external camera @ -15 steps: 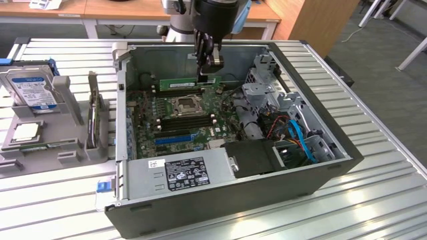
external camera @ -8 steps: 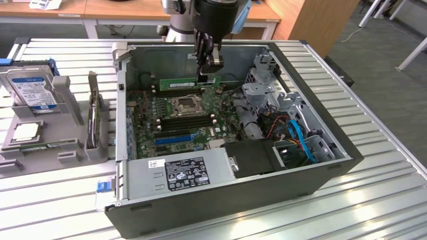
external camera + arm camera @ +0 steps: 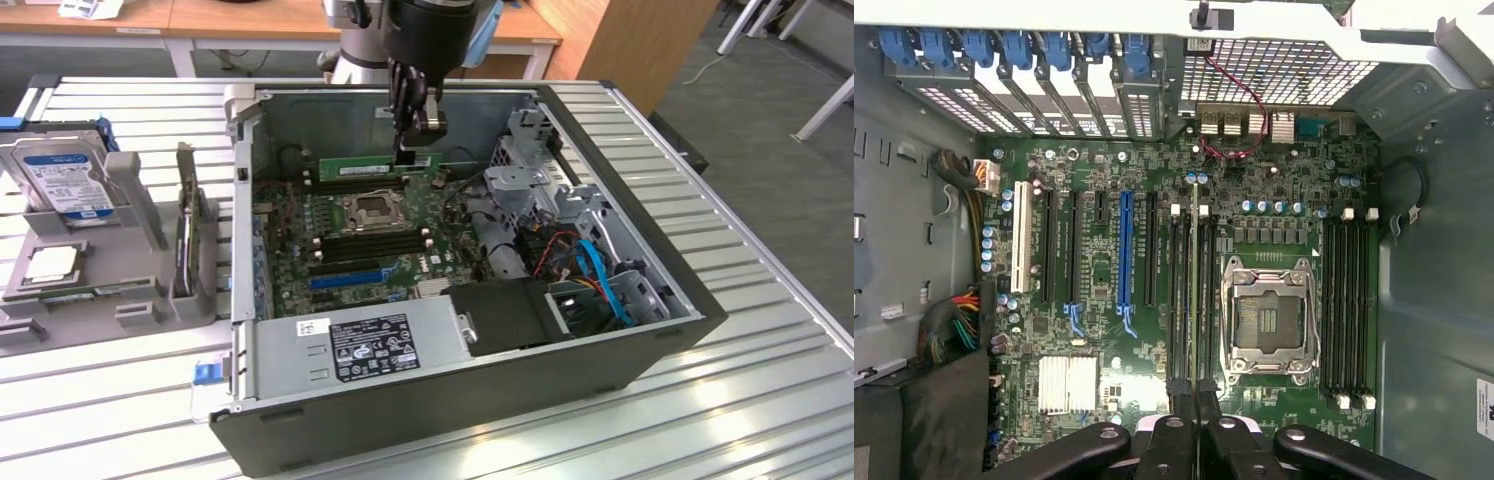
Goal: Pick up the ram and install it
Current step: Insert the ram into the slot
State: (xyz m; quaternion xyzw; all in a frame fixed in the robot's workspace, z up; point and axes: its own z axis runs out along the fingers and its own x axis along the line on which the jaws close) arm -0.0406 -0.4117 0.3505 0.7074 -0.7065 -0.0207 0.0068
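The hand (image 3: 1194, 412), nearly closed, grips the ram (image 3: 368, 167) on edge above the motherboard (image 3: 1104, 250).

Two cameras on one open computer case – one standing outside, one riding the wrist.

The exterior view looks from off the arm (image 3: 430, 30), high and at a slant over the slatted surface (image 3: 747, 420). It is far enough back to take in the whole case (image 3: 641, 345) and the grey holder (image 3: 134, 190) on the exterior view's left. The wrist view sits just behind the jaws and faces straight down into the case, close over the motherboard (image 3: 1104, 160), with the ram (image 3: 1194, 300) seen edge-on between them. Both views share the motherboard (image 3: 367, 235), its processor socket (image 3: 374, 208) (image 3: 1269, 320) and the memory slots (image 3: 367, 242) (image 3: 1349, 310) – oblique in one, square-on in the other.
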